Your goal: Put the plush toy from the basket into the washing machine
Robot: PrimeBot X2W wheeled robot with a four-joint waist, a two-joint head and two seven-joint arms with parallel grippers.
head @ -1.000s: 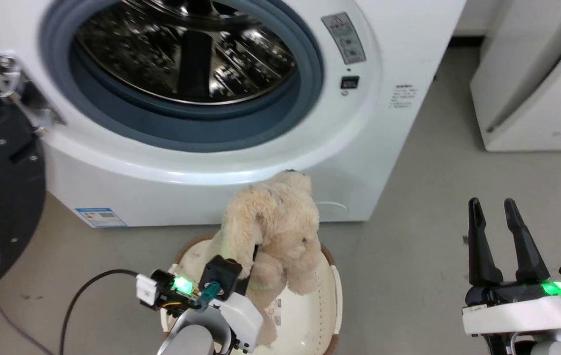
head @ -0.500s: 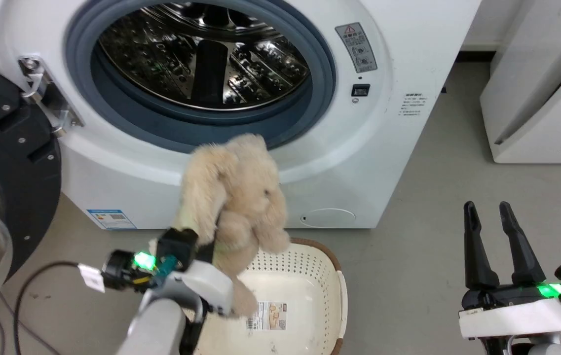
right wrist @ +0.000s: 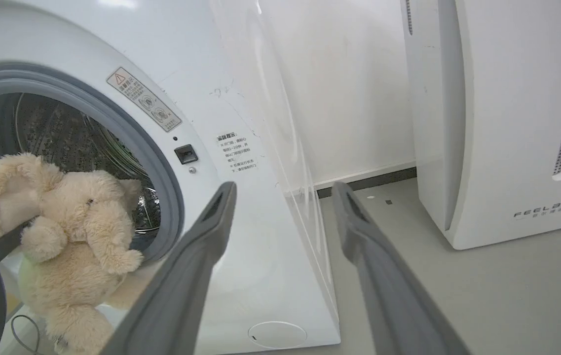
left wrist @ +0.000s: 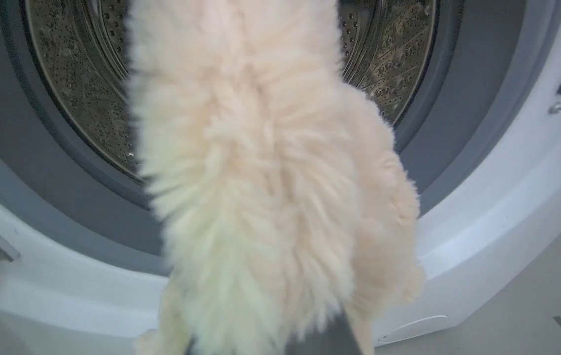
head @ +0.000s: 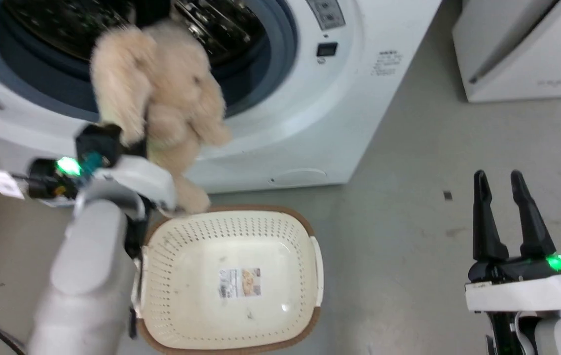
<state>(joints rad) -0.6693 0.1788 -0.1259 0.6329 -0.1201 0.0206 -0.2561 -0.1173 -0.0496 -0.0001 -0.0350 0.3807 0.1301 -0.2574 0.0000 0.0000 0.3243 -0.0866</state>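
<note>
Fluffy cream-beige plush toy (head: 162, 93), shaggy fur, stubby limbs dangling, hung before the door opening's lower rim on the white front-loading washing machine (head: 310, 98), clear of the cream perforated plastic basket (head: 186, 236). The left pincer (head: 134, 144) clamped it; right pincer (head: 498, 176) fingers spread, holding nothing.

The plush toy (left wrist: 265, 187) hangs down the middle of the view, its shaggy cream fur close and slightly blurred, covering much of the open mouth of the washing machine (left wrist: 497, 207). Behind it are the perforated steel drum (left wrist: 78, 88) and the grey-blue door ring (left wrist: 463, 113). A dark grey finger (left wrist: 322, 340) pokes from under the fur at the bottom edge. Grey floor (left wrist: 532, 320) lies at the lower right.
</note>
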